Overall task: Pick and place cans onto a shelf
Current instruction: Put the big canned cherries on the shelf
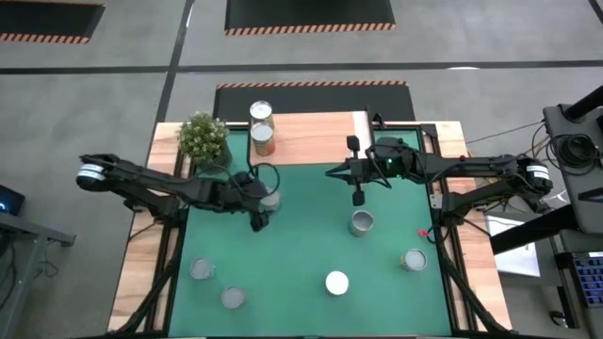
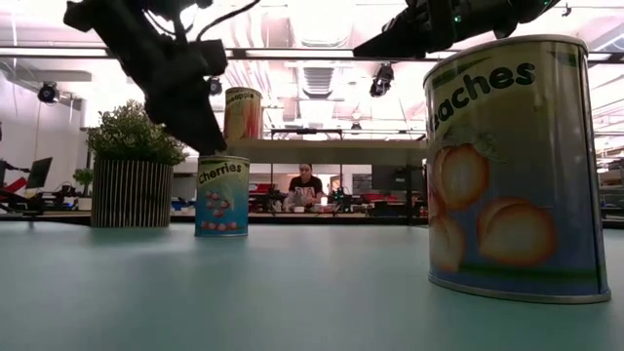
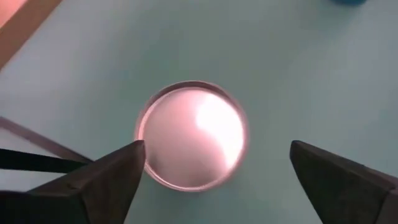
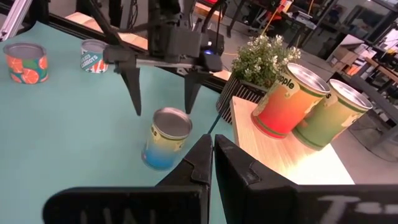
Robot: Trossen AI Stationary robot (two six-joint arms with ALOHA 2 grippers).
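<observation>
While your left gripper (image 1: 261, 218) hovers wide open above the cherries can (image 4: 165, 138) near the table's (image 1: 301, 273) far left edge, beside the shelf (image 1: 311, 137) carrying two cans, your right gripper (image 1: 359, 198) waits shut mid-table. Descend off-centre and a finger (image 3: 112, 174) could clip the rim, tipping it.

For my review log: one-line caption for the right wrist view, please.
Left end effector hangs open above a blue-and-yellow can on the green table; two cans already on the shelf beside the potted plant.

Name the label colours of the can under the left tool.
Yellow fading to blue, on the cherries can; clearest in the right wrist view.
</observation>
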